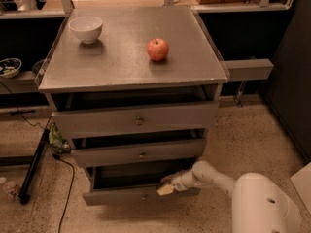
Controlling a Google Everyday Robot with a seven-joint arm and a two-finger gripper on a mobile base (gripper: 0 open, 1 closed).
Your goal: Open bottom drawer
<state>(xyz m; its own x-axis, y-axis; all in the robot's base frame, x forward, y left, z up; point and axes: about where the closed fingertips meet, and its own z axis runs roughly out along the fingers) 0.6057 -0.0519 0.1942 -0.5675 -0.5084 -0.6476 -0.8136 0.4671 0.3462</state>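
Note:
The grey cabinet (131,69) has three drawers. The bottom drawer (121,196) is the lowest and slimmest, with a tiny round knob (144,196) at its centre. It stands pulled out a little, and a dark gap shows behind its front. My gripper (166,186) sits at the top edge of that drawer front, just right of the knob, with its yellowish tip over the edge. The white arm (218,178) reaches in from the lower right.
A white bowl (86,28) and a red apple (158,49) rest on the cabinet top. The middle drawer (138,153) and top drawer (136,120) also stand slightly out. A black bar (33,168) and a cable lie on the floor at the left.

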